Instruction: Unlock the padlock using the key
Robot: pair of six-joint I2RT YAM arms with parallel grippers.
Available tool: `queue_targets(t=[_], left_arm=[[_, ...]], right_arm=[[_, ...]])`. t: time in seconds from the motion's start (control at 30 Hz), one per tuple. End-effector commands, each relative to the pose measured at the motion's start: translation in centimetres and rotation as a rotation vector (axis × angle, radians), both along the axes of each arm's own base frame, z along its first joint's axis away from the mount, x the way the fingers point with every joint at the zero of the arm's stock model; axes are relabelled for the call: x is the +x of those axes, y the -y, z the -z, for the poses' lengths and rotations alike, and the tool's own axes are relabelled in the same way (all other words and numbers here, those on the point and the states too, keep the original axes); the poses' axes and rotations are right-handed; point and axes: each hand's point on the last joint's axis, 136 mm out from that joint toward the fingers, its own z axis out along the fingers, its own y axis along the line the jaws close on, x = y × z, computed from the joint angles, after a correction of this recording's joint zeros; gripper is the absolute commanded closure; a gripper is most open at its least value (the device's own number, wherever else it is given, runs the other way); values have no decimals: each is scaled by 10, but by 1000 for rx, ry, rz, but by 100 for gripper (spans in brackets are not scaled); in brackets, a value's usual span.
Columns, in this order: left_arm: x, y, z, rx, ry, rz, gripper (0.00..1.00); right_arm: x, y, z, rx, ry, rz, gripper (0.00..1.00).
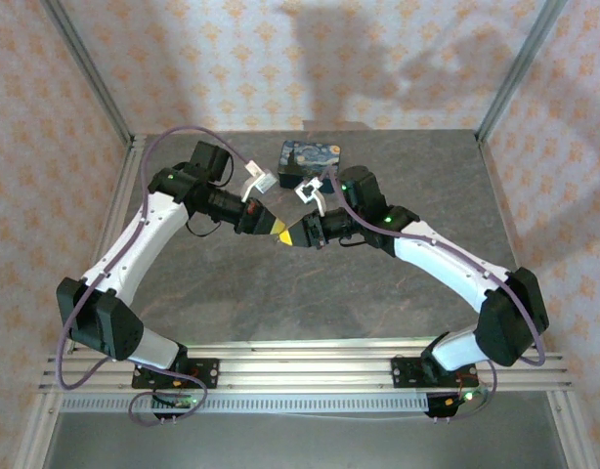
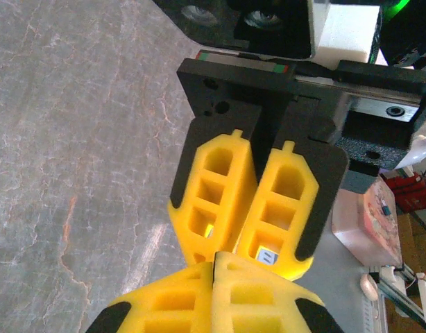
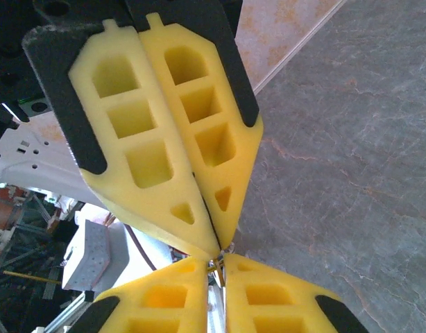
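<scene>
My two grippers meet tip to tip above the middle of the table. The left gripper (image 1: 278, 232) (image 2: 214, 258) is shut, its yellow pads pressed flat together. Facing it, the right gripper (image 1: 292, 237) (image 3: 214, 263) is shut with a sliver of gap. A thin brass-coloured piece (image 3: 217, 266), seemingly the key, sits right where both pairs of tips touch. A tiny blue-and-white bit, apparently the padlock (image 2: 267, 257), shows through the lowest window of one right-gripper finger (image 2: 282, 208). The fingers hide most of both pieces.
A blue-and-yellow swirl-painted box (image 1: 312, 159) lies at the back of the grey stone-patterned table (image 1: 310, 293), just behind the right wrist. Metal frame posts (image 1: 90, 73) stand at the back corners, in front of the patterned walls.
</scene>
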Motion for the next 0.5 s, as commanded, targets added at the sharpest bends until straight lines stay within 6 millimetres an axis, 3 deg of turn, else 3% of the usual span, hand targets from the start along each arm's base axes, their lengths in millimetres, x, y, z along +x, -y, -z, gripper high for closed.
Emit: queue_targets(t=[0.0,0.07,0.33,0.37,0.4,0.47], left_arm=[[-6,4,-11,-32,-3,34,100],[-5,4,-10,-27,0,33,100],[8,-1,-9,6,39,-52,100],[11,-1,-11,-2,44,-66,97],[14,-2,-13,-12,53,-87,82],[22,-7,-21,-56,53,-142,62]], right_arm=[[-3,-3,-17,51,47,-34,95],[-3,-3,-16,51,49,-35,100],[1,-3,-18,75,66,0,100],[3,-2,-19,85,71,14,100],[4,-2,-20,100,73,27,100],[9,-1,-21,127,66,59,100]])
